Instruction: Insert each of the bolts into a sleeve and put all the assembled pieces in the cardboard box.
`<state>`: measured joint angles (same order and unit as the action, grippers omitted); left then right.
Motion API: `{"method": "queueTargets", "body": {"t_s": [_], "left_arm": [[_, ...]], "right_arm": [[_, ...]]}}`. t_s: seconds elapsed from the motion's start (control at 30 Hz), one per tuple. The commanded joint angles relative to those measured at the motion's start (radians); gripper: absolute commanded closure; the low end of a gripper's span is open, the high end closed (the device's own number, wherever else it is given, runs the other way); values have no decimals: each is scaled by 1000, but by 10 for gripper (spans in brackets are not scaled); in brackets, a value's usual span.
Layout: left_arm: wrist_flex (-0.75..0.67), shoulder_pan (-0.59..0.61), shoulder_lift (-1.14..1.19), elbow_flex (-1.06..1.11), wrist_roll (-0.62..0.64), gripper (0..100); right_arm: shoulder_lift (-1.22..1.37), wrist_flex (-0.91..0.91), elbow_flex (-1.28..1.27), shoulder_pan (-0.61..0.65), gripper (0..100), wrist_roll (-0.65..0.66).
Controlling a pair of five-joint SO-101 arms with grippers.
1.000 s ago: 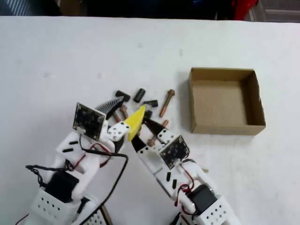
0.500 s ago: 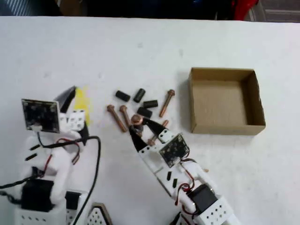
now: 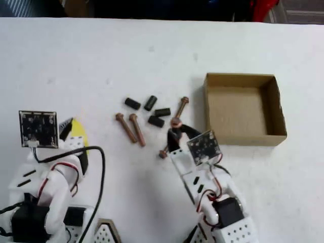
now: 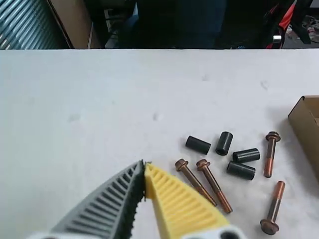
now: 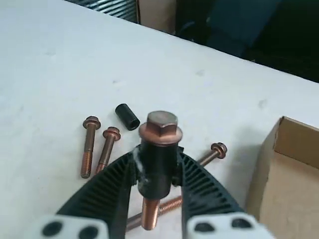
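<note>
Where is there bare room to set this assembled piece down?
The cardboard box floor is bare. Table is bare beyond the sleeves and between the left claw and the two bolts. Crowded from the sleeves to the right claw.

Bolts point(image 3: 136, 129), sleeves point(image 3: 150, 103) left of box point(image 3: 246, 140)

Bare white table point(image 3: 196, 120) is left below the open brown cardboard box point(image 3: 245, 139), to the right of the black right gripper point(image 3: 176, 131) clamped on a sleeved copper bolt point(image 3: 175, 123); its other side is crowded by loose copper bolts point(image 3: 136, 129) and black sleeves point(image 3: 156, 121).
</note>
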<state>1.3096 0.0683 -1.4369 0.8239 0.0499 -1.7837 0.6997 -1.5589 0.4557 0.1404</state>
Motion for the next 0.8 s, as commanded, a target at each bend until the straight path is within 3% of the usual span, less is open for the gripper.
{"method": "queueTargets", "body": {"t_s": [0.0, 0.1, 0.23, 0.4, 0.77], "left_arm": [[48, 7, -39, -41, -9, 977], [89, 7, -139, -29, -11, 978], [98, 7, -246, 60, -11, 978], [69, 7, -309, 218, -11, 978], [-107, 111, -383, 557, -95, 978]], "right_arm": [[-8, 171, 212, -58, 982, 2], [-8, 245, 296, -79, 982, 20], [-7, 297, 393, -81, 982, 141], [33, 343, 512, -125, 982, 155], [608, 470, 927, -251, 982, 157]]}}
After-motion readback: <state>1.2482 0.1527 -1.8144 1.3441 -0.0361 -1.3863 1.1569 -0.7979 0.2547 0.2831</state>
